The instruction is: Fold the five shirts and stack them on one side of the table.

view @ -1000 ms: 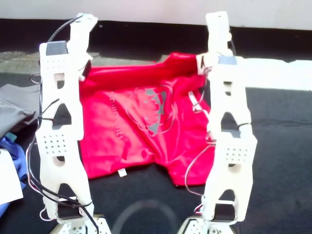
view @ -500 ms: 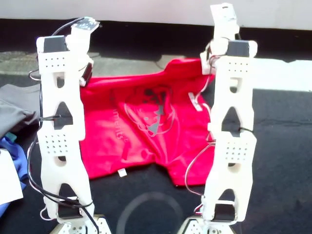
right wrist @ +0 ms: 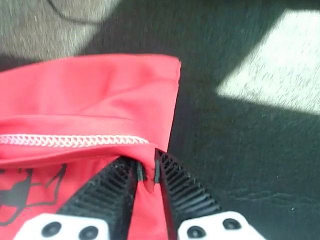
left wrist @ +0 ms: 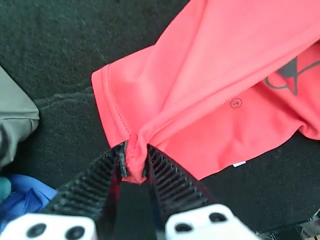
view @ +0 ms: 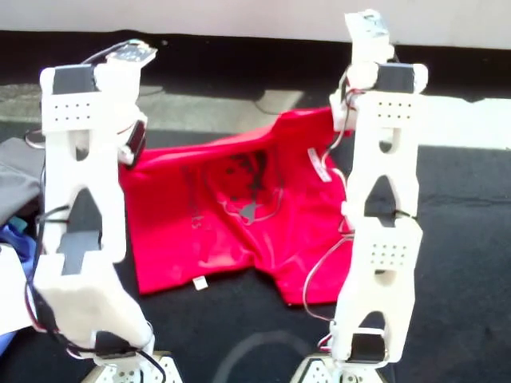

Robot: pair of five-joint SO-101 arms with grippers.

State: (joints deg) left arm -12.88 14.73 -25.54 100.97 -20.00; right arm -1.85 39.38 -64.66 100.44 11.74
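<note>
A red shirt (view: 239,215) with a grey print lies between the two arms on the dark table, its far edge lifted off the surface. My left gripper (left wrist: 134,162) is shut on a bunched fold of the red shirt (left wrist: 210,95) near a sleeve hem; in the high view it is at the shirt's far left corner (view: 134,144). My right gripper (right wrist: 146,170) is shut on the red shirt (right wrist: 85,105) at a stitched hem, holding the far right corner (view: 339,112) up.
A grey shirt (view: 17,179) and a blue shirt (view: 20,243) lie heaped at the left edge, with a white one (view: 12,295) in front. A sunlit patch (view: 455,120) covers the far right of the table. Cables hang along both arms.
Both arms have pulled back toward the near side and risen, lifting the shirt's far edge and drawing it toward the front. The print now sits on a sloping, folding panel.
</note>
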